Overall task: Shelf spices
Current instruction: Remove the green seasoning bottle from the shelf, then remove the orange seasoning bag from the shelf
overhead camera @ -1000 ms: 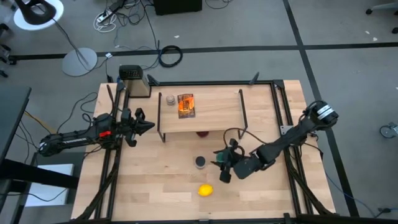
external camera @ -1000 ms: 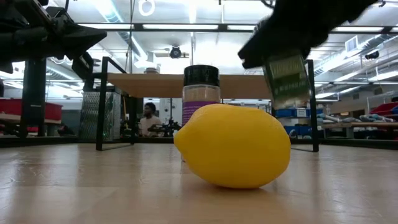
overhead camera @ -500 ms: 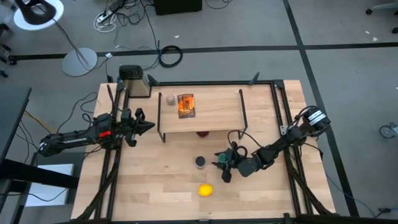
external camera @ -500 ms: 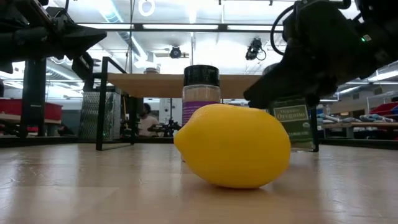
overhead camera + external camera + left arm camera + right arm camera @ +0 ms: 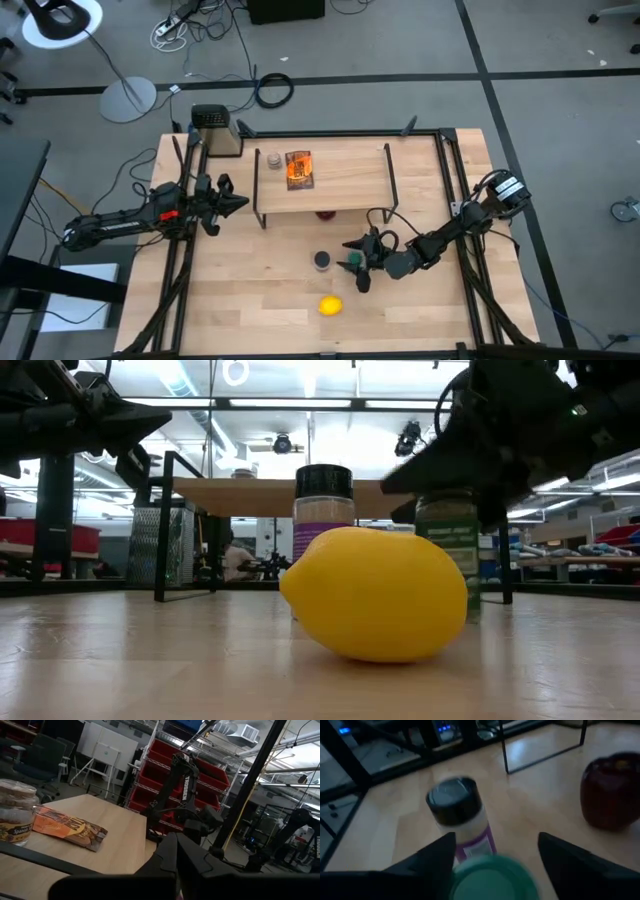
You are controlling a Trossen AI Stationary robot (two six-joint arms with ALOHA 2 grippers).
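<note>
Non-task items: yellow lemon [image 5: 330,305] — on the wooden table [image 5: 240,300], near its front edge, filling the low view's foreground. Dark red round fruit [image 5: 611,790] — on the table surface, partly under a rack's front edge from above. Metal grater [image 5: 215,130] at the table's back left corner. Black cable coil [image 5: 273,90] and lamp base [image 5: 127,100] on the floor beyond.

Overhead, tabletop-level, two wrist views

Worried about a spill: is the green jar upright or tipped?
Upright: the green jar stands on the table, lid up.
</note>
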